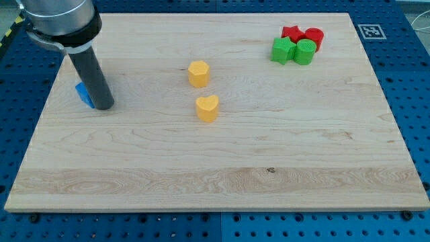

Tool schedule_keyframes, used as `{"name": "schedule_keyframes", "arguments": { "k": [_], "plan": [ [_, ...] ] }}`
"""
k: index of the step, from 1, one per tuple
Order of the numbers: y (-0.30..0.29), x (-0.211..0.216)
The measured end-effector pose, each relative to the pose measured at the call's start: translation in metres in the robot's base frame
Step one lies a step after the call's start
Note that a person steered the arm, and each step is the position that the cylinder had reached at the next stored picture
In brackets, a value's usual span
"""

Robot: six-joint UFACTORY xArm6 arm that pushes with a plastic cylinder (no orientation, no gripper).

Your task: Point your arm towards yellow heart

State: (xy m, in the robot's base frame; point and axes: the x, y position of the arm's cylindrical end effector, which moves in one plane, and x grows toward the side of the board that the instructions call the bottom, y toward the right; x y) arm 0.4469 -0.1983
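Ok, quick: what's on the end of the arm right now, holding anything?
No pincer: my tip rests on the board, holding nothing, beside the blue block, well left of the yellow heart.

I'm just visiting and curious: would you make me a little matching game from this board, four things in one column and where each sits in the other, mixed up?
Things:
1. yellow heart
2. blue block
3. red star
4. my tip

Places:
A. view's top right cluster, beside the green blocks
B. view's left, touching the blue block
C. near the board's middle, below the other yellow block
D. partly hidden behind the rod

Pairs: 1-C, 2-D, 3-A, 4-B
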Motion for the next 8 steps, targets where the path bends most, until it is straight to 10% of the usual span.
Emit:
{"name": "schedule_keyframes", "arguments": {
  "k": [8],
  "plan": [
    [0.13, -0.014]
  ]
}}
